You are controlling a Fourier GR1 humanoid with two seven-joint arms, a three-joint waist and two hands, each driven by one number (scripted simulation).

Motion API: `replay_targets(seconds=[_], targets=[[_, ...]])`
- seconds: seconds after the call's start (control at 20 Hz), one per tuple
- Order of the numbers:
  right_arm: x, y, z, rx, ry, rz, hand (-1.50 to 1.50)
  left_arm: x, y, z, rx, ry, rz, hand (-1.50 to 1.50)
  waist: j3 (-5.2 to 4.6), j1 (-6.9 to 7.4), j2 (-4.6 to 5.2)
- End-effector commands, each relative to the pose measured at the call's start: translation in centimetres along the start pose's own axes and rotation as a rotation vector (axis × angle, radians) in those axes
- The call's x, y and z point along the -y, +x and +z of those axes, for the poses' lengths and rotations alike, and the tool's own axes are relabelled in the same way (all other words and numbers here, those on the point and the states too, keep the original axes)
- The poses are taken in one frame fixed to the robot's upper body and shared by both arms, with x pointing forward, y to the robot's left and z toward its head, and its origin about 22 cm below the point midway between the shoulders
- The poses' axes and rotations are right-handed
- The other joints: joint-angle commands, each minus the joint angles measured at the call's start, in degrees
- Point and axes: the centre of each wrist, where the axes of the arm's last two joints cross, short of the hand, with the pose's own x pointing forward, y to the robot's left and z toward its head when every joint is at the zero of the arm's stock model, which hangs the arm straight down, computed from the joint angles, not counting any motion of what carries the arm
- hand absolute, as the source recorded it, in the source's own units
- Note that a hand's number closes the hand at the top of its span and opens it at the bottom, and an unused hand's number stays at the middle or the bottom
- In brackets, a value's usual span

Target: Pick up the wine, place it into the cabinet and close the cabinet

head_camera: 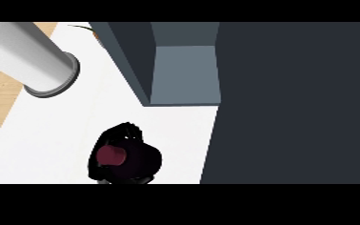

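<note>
The cabinet point(281, 100) is the largest thing in the head view, a dark slate mass filling the picture from twelve o'clock round to five o'clock. Its broad dark face covers the whole right half. At about twelve o'clock it stands open, showing a lighter grey-blue inner compartment point(184, 74) with a dark side wall to its left.

The white counter point(56, 133) spreads from the centre toward seven, eight and nine o'clock. A strip of pale wood point(10, 93) shows along its far left edge, at nine to ten o'clock.

A grey-white cylindrical object stands on the counter at the upper left, at ten to eleven o'clock, on a round rimmed base.

At about seven o'clock, low over the white counter and just left of the cabinet's dark face, a black hand point(137, 159) is curled round the wine point(111, 155), of which the dark red top and the very dark shoulder show. The bottle's dark rounded body shows right of the red top. Whether this hand is left or right cannot be told. The wine is outside the cabinet, well apart from the open compartment.
</note>
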Motion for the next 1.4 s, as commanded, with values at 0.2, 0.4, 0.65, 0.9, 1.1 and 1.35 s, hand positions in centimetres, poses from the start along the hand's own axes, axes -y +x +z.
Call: replay_targets(seconds=[0.2, 0.4, 0.65, 0.9, 1.1, 1.35], targets=[[0.5, 3.6, 3.3, 0.047, 0.016, -0.06, -1.5, 4.9, 2.4, -1.3, 0.047, 0.026, -0.052, 1.5, -0.02, -0.42, 0.06], [1.4, 5.1, 3.9, 0.043, 0.022, -0.066, -1.5, 5.8, 2.6, -2.8, 0.048, 0.097, -0.093, 1.5, 0.0, -1.16, 0.08], [0.7, 3.6, 2.4, 0.06, 0.01, -0.053, -1.5, 5.9, 3.3, -5.7, 0.053, 0.102, -0.156, 1.5, -0.07, -0.17, 0.32], [1.3, 4.5, 3.2, 0.061, 0.024, -0.05, -1.5, 4.2, 5.2, -9.2, 0.064, 0.108, -0.208, 1.5, -0.05, -0.62, 0.24], [1.6, 4.2, 3.1, 0.041, 0.002, -0.039, -1.5, 5.7, 3.2, -9.7, 0.061, 0.097, -0.231, 1.5, -0.06, -0.7, 0.34], [2.2, 3.8, 2.1, 0.048, 0.032, -0.037, -1.5, 6.1, 2.9, -13.1, 0.025, 0.088, -0.248, 1.5, -0.07, -1.03, 0.7]])
